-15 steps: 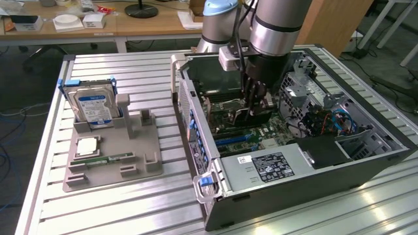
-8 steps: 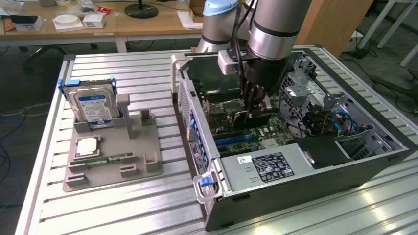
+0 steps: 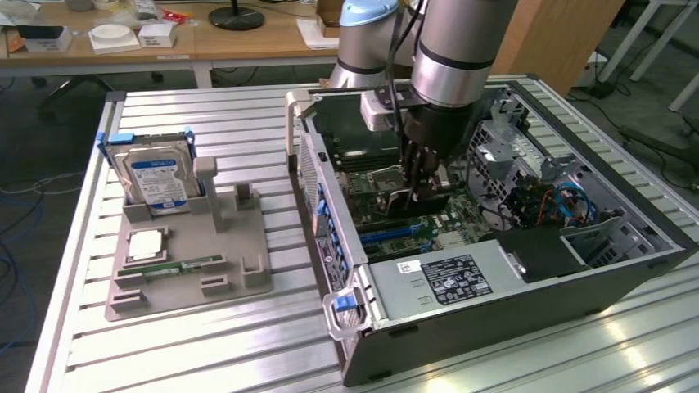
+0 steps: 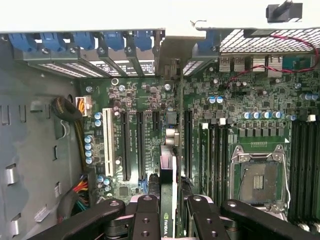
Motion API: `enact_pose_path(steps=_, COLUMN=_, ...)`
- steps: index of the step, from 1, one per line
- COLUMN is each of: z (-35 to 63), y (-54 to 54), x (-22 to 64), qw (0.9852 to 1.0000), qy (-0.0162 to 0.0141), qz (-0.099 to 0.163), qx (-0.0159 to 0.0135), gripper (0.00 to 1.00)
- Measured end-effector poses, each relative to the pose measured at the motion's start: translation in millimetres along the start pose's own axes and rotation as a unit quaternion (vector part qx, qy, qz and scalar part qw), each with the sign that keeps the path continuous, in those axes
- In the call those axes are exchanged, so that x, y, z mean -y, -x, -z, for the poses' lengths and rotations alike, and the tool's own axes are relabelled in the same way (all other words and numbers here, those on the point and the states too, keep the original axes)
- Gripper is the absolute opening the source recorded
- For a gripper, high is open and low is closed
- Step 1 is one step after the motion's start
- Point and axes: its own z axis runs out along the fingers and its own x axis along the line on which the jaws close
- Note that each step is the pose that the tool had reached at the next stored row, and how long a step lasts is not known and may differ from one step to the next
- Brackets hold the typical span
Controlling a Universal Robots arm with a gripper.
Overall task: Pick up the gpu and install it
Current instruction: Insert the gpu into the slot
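In the exterior view, my arm reaches straight down into the open computer case (image 3: 492,327), which lies on its side over the half of the slatted tabletop (image 3: 218,115) toward the exterior view's right. My pincer (image 3: 421,190) hangs low over the middle of the motherboard (image 3: 437,225), with the case walls standing up on every side. The closest open room is along the wall nearest the grey parts holder (image 3: 235,246). That holder sits near the tabletop's edge at the exterior view's left. It carries an upright hard drive (image 3: 159,176), a processor chip (image 3: 147,244) and a green memory stick (image 3: 180,265).

In the wrist view, my pincer (image 4: 170,210) is pinching the gpu (image 4: 168,180) between its two black fingers (image 4: 147,207). The card is seen edge-on, with its logo showing between them. It stands over the board between the black expansion slots (image 4: 127,145) and the empty processor socket (image 4: 260,175). I cannot tell whether its lower edge touches a slot. The blue bracket clips (image 4: 75,42) line the case's rear edge, and bare grey wall (image 4: 30,150) lies beyond the white slot (image 4: 107,145).
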Motion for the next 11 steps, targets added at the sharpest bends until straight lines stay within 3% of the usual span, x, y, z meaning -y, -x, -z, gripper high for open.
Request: enact_pose_path(steps=11, z=-13.5, y=-0.2, x=-1.5, qw=1.0000, qy=0.0001, qz=0.000, qx=0.0000, gripper=0.26)
